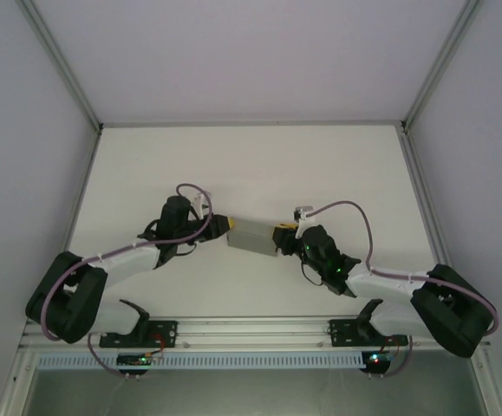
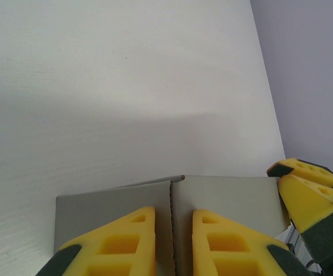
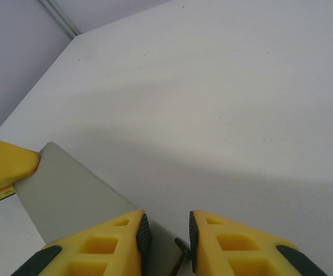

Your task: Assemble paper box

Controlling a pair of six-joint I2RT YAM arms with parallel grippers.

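White table (image 1: pixel 251 165) inside a pale-walled booth with metal framing at the corners, nothing fancy. The paper box (image 1: pixel 252 237) sits pretty much mid-table, strung between the two arms. It's plain grey card and tilted a bit in the overhead view. The left gripper (image 2: pixel 173 215) has its yellow fingers pinched down narrow on the box's left end, with a fold line running right between them. The right gripper (image 3: pixel 166 221) has its jaws narrow around the opposite end, card edge in the gap, but honestly I can't tell if it's actually clamping.
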